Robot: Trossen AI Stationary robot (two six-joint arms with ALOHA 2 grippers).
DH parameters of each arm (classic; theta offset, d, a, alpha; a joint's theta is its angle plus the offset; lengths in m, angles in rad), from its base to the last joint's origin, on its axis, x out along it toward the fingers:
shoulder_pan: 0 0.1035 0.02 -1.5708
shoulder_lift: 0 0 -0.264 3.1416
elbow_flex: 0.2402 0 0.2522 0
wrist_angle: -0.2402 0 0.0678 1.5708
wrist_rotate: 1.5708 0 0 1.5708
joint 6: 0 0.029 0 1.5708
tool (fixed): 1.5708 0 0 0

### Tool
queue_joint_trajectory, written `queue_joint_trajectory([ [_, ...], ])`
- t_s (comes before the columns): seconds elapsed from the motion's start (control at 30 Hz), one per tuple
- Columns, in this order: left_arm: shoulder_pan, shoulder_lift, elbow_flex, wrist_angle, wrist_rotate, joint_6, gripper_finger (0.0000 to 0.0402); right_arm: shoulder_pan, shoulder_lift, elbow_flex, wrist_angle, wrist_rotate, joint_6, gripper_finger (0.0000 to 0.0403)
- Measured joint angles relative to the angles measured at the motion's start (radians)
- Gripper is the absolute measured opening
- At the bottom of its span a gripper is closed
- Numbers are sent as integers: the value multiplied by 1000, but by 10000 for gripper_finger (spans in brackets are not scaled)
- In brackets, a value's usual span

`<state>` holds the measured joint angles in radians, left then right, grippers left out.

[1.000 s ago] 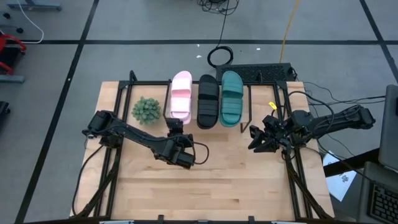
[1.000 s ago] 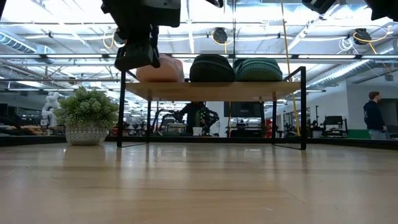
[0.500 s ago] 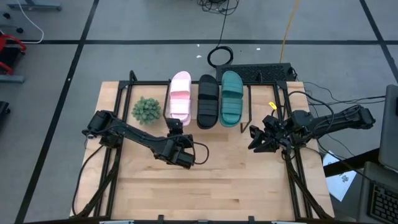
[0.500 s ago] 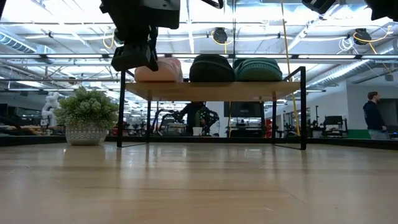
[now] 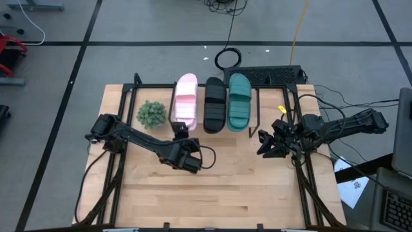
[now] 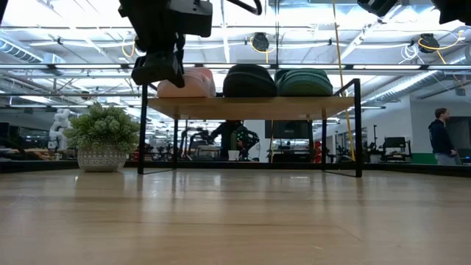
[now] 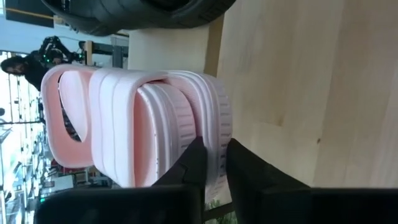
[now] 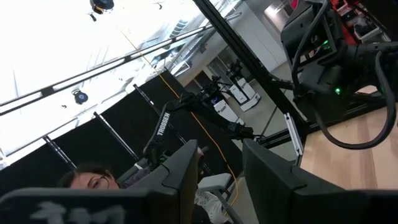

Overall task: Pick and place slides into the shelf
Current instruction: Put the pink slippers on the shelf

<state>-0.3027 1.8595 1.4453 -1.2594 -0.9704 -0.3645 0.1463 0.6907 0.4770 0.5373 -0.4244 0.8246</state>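
Note:
Three slides lie side by side on the shelf (image 6: 250,107): the pale pink slide (image 5: 187,98) on the left, the black slide (image 5: 215,104) in the middle, and the teal slide (image 5: 239,102) on the right. In the low view their near ends show in a row, with the pink slide (image 6: 190,83) leftmost. My left gripper (image 5: 181,131) is at the pink slide's near end and is shut on it. My right gripper (image 5: 266,145) hovers open at the table's right side, away from the shelf, and holds nothing. My left gripper (image 7: 213,151) pinches the pink slide's sole edge (image 7: 219,134) between its two fingers, just below the ribbed strap (image 7: 180,121), at the slide's near end. The fingers reach in from the table's near side. The slide rests on the shelf plank.
A small potted plant (image 5: 151,114) stands on the table just left of the shelf, close to my left arm. The shelf's black legs (image 6: 142,129) rise from the tabletop. Bare wood (image 5: 225,187) spreads over the near half of the table. Cables run at the right edge.
My left gripper has shifted slightly toward the table's left while staying shut on the pink slide. The slide's near end has gone with it along the shelf plank. My right arm has kept still.

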Motion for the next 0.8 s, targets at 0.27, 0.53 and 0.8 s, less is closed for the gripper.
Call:
queue_joint_trajectory([
  [0.27, 0, 0, 0, -74, -10, -84, 82, 0, 0, 0, 0, 0, 0, 118],
  [0.53, 0, 0, 0, -74, -18, -106, 85, 0, 0, 0, 1, 0, 0, 118],
  [0.8, -1, 0, 0, -70, -17, -112, 85, 0, 0, 0, 4, 0, 0, 118],
])
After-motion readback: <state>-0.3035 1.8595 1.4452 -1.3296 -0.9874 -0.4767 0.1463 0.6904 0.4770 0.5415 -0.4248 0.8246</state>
